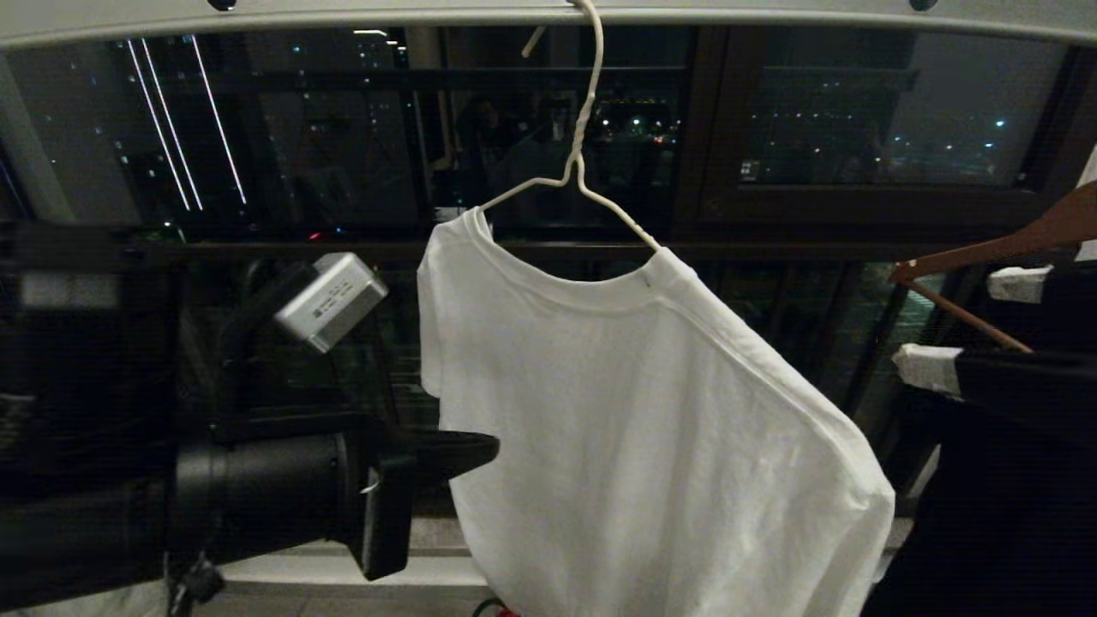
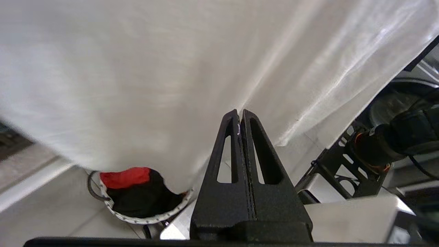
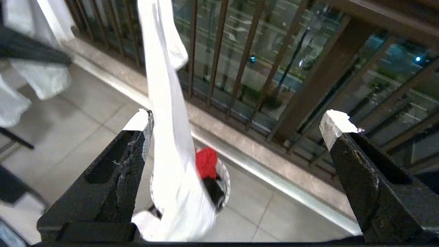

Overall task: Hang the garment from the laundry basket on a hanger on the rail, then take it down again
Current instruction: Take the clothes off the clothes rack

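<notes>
Nearest the lens, my left claw [image 2: 239, 118] has its two fingers pressed flat together, tips against a fold of the shirt [image 1: 634, 411]; whether cloth is truly pinched between them I cannot tell, though creases run to the tips. From the head view that claw reaches in at the shirt's left edge, low down. My right claw [image 3: 236, 123] stands wide open with nothing in it, the shirt seen edge-on past its fingers. The shirt hangs on the hanger [image 1: 576, 163], which is hooked over the rail [image 1: 771, 15] at the top. It sits crookedly: one shoulder is drawn tight up by the neck, the other slopes far down the wire. Below, the basket [image 2: 144, 202] sits on the floor with a red cloth [image 2: 125, 176] and a black garment [image 2: 144, 199] inside. I judge the hanging still under way, the shirt not yet settled. Next I should draw the cloth straight on the hanger, gently, since the wire could swing or jump off the rail; the free claw could steady the hanger or take the far shoulder.
</notes>
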`<state>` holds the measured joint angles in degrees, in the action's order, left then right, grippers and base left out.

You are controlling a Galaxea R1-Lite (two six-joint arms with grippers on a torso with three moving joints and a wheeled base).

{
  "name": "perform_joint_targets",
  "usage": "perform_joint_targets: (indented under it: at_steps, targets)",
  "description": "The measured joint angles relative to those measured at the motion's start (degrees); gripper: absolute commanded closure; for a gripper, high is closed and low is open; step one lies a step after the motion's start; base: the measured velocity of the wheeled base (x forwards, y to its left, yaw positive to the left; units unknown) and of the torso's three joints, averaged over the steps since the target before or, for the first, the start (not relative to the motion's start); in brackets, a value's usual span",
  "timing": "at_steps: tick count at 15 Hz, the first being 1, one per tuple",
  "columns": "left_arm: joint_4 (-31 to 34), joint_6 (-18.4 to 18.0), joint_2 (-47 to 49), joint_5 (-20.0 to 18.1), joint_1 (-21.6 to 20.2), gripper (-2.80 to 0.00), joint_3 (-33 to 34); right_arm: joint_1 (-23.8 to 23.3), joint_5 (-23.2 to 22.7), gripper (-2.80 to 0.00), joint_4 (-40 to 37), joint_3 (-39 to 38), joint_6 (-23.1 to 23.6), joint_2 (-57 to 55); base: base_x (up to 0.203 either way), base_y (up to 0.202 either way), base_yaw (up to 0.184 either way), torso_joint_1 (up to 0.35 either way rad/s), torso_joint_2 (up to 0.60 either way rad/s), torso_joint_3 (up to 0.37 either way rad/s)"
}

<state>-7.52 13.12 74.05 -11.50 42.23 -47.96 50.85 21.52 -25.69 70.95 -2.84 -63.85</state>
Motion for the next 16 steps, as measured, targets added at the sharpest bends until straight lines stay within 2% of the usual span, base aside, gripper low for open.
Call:
perform_joint_targets:
  at_steps: [7, 11, 16]
  targets:
    - [0.01, 0.38, 8.61, -0.3, 0.02, 0.0, -5.26, 0.02, -0.64, -2.8, 0.17, -14.68, -2.57, 6.89, 0.0, 0.0, 0.0, 0.0, 0.0, 0.0]
    - [0.02, 0.41, 8.59, -0.23, -0.06, 0.0, -5.39, -0.81, -0.71, -2.8, 1.81, -21.25, -0.2, 9.6, 0.0, 0.0, 0.0, 0.0, 0.0, 0.0]
    - [0.15, 0.42, 7.2, 0.17, -0.06, 0.0, -5.15, -4.45, -0.81, -2.8, 9.97, -26.84, 4.45, 9.93, 0.0, 0.0, 0.0, 0.0, 0.0, 0.0]
